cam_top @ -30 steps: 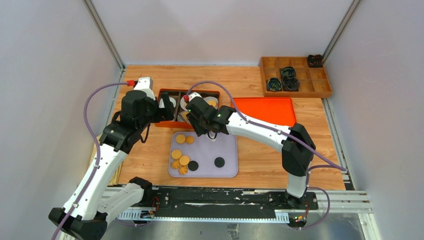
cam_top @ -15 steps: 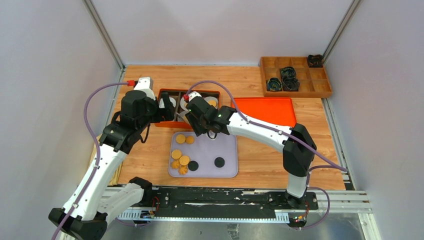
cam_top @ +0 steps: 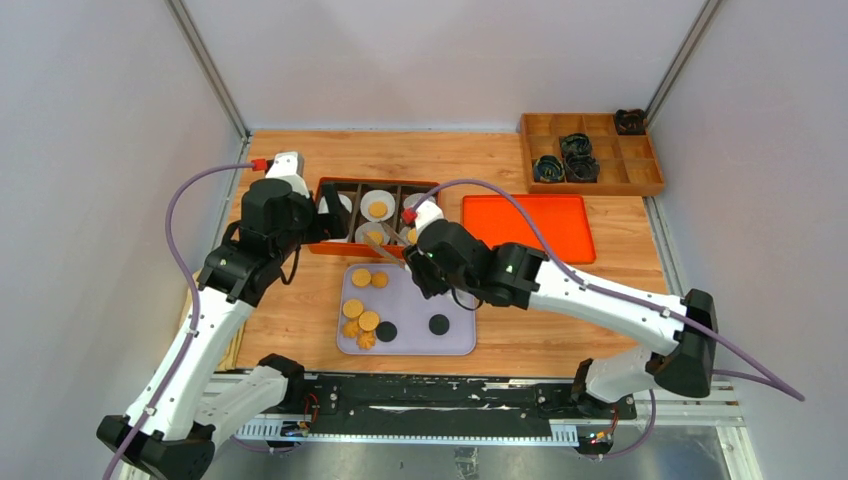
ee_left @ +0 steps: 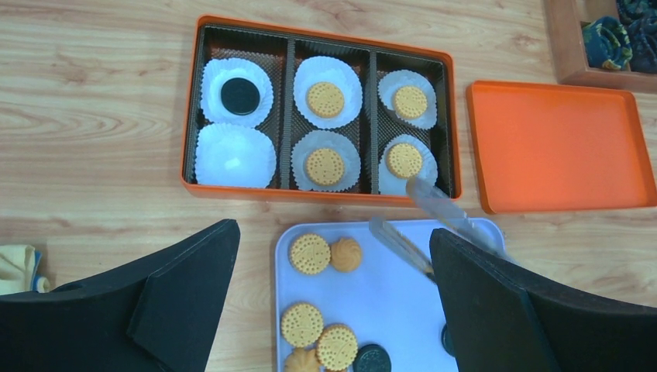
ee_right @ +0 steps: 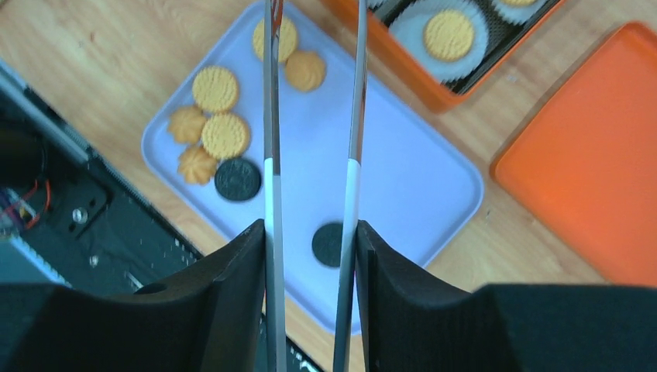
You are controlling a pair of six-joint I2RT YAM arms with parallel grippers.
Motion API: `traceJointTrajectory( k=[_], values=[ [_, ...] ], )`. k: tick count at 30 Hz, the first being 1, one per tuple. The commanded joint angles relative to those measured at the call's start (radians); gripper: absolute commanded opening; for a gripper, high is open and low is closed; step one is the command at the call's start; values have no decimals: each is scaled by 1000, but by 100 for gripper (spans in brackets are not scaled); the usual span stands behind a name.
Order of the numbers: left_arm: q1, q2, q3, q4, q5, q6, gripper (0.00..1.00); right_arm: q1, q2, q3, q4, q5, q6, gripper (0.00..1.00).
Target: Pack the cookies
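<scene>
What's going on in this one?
The right gripper is clamped on metal tongs, whose tips hang empty over the far edge of the lavender tray, next to the orange box. Five of its six paper cups are filled; the near-left cup is empty. Eight cookies wait on the tray. The left gripper hovers open above, holding nothing.

The left arm (cam_top: 215,325) and right arm (cam_top: 600,296) show white links, black joints (cam_top: 268,212), purple cables (cam_top: 178,215).
</scene>
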Motion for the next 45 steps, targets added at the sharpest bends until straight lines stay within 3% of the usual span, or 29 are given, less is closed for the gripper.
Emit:
traceJointTrajectory(
  k=[1, 9, 22, 33, 45],
  values=[
    [4, 16, 19, 7, -10, -29, 100, 74, -44, -107, -73, 12, 74, 47],
    [4, 16, 15, 4, -6, -38, 100, 131, 9, -199, -63, -24, 129, 47],
    [4, -8, 12, -14, -24, -20, 100, 115, 214, -108, -14, -2, 83, 47],
    [4, -4, 2, -14, -21, -17, 100, 73, 233, -111, 27, -32, 105, 40],
    [4, -10, 2, -10, -19, -17, 100, 63, 192, -66, 11, -63, 71, 11]
  ],
)
